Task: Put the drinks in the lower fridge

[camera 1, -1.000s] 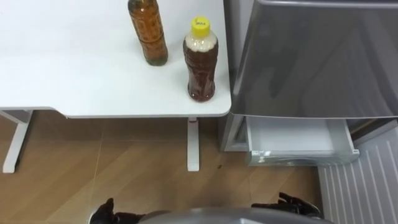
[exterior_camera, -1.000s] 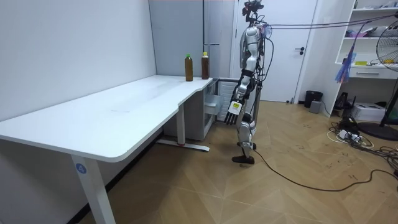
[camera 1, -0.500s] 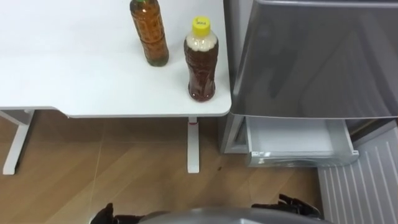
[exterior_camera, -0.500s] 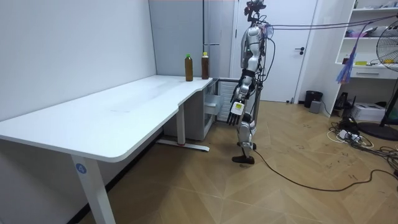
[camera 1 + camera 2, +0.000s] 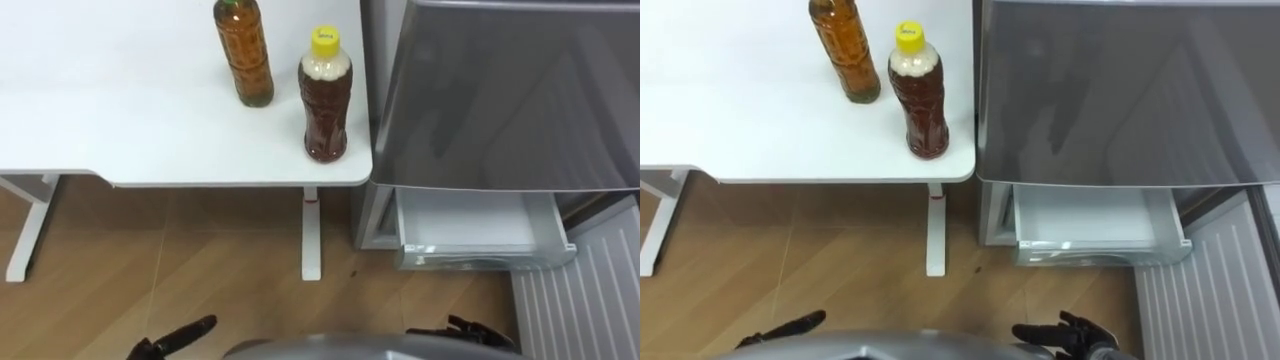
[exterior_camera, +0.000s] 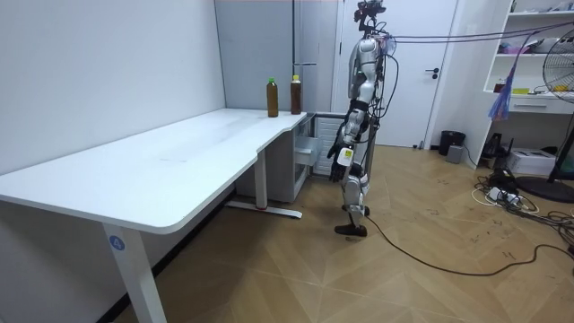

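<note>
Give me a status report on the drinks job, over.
Left robot hand open, right robot hand open, both empty. Yellow-capped bottle and amber bottle upright on table. Lower fridge drawer open, nothing blocking it.

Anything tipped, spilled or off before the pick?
Nothing stands out. The yellow-capped bottle and the amber bottle stand upright on the white table, near its corner by the fridge, with no spill around them. The lower fridge drawer is pulled open.
</note>
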Controlling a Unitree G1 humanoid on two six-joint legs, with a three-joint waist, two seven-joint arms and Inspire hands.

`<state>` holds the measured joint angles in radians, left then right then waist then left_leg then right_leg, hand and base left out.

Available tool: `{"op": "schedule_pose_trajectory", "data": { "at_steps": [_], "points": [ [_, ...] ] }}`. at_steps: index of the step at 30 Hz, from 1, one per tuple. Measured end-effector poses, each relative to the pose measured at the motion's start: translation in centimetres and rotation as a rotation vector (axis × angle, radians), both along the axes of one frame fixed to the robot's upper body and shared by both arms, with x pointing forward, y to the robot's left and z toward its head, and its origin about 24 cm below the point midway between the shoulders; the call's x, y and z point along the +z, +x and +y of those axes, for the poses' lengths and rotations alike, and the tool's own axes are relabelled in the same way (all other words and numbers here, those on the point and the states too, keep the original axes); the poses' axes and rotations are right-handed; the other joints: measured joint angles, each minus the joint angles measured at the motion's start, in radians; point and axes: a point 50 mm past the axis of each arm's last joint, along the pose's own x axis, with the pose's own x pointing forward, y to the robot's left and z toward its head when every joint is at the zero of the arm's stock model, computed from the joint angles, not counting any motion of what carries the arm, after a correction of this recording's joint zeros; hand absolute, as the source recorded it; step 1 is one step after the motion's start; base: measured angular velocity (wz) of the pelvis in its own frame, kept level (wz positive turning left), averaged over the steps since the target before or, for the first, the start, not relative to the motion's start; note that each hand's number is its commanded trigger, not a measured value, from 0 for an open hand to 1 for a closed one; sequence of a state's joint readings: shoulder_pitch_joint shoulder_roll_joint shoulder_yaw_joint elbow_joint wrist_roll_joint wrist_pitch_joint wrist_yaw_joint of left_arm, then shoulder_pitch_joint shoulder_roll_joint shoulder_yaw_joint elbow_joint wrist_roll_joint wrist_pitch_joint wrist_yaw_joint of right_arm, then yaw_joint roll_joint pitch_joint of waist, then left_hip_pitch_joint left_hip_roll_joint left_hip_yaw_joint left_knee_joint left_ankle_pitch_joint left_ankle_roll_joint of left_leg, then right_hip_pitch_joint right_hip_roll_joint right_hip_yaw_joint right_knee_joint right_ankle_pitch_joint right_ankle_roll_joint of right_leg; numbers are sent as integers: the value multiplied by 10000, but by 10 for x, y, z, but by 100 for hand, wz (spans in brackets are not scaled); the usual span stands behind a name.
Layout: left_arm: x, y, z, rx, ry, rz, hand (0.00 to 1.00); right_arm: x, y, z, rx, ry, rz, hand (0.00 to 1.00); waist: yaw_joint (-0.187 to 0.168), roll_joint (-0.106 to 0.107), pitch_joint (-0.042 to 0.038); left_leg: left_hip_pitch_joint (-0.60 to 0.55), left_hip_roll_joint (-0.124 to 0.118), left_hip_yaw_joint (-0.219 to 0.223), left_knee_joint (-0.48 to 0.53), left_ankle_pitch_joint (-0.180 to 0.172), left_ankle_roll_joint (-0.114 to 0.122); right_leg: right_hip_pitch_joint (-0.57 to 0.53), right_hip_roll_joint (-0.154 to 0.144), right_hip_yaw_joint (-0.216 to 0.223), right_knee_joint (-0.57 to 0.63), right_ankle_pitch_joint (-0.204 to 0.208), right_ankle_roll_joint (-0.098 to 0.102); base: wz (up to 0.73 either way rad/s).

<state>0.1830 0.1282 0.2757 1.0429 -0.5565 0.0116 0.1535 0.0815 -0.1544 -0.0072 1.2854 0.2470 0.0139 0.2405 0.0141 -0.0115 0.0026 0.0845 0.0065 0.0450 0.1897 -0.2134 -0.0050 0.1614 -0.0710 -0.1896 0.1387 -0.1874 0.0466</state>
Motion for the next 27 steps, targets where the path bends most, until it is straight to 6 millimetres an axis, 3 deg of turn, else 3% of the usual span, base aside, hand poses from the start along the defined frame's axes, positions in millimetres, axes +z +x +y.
{"op": "schedule_pose_trajectory", "data": {
  "at_steps": [7,13,21,27],
  "points": [
    [27,37,25,1079,2230,-1211,0,0,-3,-1,-98,-107,-50,0,202,24,-4,2,-2,-25,62,0,0,20,-3,-3,21,4,-7,0],
    [62,64,41,1458,4824,-2057,0,1,-3,-1,-32,-215,-369,0,209,24,-10,40,-26,-207,-28,0,0,-41,17,-13,-3,8,-12,-1],
    [149,109,51,1469,9308,-4960,0,2,-5,-2,-23,-306,-494,0,208,-9,-43,146,-36,-308,-41,1,1,-13,30,-46,-28,13,-20,-1],
    [194,122,46,1653,10746,-6756,0,3,-8,-2,25,-352,-637,0,204,-37,-62,145,-40,-379,-45,1,1,-9,38,-54,-34,13,-20,-1]
  ]
}}
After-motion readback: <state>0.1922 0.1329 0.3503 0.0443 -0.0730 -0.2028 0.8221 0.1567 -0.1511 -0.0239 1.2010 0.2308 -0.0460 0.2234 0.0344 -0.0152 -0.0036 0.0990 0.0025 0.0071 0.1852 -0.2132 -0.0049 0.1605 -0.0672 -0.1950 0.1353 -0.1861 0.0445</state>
